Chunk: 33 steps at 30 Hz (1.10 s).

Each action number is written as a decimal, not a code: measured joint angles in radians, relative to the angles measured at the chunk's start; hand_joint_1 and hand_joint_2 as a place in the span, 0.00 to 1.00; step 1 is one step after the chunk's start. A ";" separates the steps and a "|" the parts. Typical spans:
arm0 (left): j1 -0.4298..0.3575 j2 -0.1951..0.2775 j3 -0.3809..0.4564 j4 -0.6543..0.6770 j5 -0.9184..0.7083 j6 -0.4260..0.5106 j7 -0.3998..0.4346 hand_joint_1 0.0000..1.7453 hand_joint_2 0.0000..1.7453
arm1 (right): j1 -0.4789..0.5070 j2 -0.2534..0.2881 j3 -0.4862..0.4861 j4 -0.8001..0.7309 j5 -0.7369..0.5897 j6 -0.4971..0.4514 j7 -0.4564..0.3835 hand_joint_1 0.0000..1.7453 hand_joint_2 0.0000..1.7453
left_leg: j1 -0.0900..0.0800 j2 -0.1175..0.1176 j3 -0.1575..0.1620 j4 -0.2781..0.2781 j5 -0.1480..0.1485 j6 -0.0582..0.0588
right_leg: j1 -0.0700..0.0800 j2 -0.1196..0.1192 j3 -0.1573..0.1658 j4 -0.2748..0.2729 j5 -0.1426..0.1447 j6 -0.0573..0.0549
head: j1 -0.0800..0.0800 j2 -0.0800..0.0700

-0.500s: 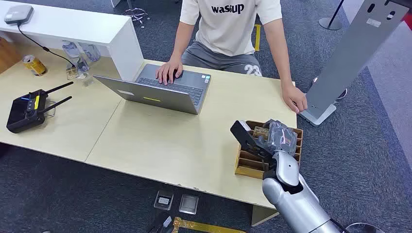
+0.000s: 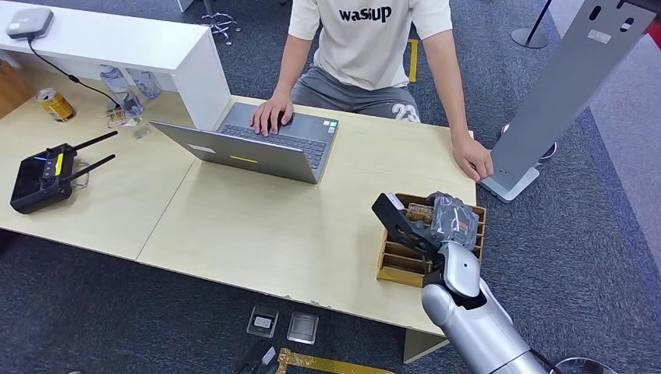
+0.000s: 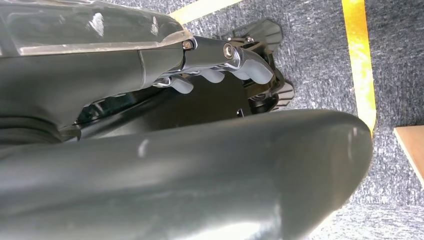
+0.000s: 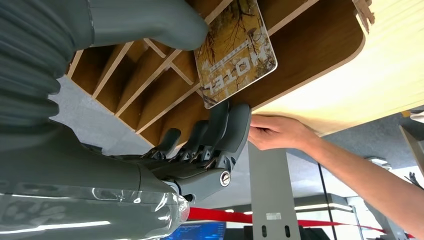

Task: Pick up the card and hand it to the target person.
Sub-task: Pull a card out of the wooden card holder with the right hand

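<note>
The card (image 2: pixel 422 209), printed with a tree picture and the word MOTEL, stands up out of a wooden slotted holder (image 2: pixel 397 265) near the table's right front corner. My right hand (image 2: pixel 433 222) is over the holder. In the right wrist view the thumb (image 4: pixel 170 22) is over one edge of the card (image 4: pixel 235 50) and the fingertips are near its corner, but the hand does not pinch it yet. The person (image 2: pixel 366 39) sits across the table, with one hand (image 2: pixel 474 162) resting on the table's edge just beyond the holder. My left hand (image 3: pixel 220 60) hangs beside my body, holding nothing.
An open grey laptop (image 2: pixel 249 152) lies in front of the person, whose other hand is on its keyboard. A black controller with antennas (image 2: pixel 39 179) and a can (image 2: pixel 56 104) lie at the far left. A white counter (image 2: pixel 117 39) stands behind. A grey kiosk stand (image 2: pixel 561 86) rises right of the table.
My right hand has shifted slightly, and the card still stands in the holder with its printed face showing. The person has not moved.
</note>
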 joint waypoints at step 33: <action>0.002 0.000 -0.006 0.000 -0.010 0.003 -0.026 0.00 1.00 | -0.005 0.013 0.001 0.014 -0.002 -0.014 0.000 0.98 1.00 | 0.000 0.000 0.000 0.000 0.000 0.000 | 0.000 0.000 0.000 0.000 0.000 0.000 | 0.000 0.000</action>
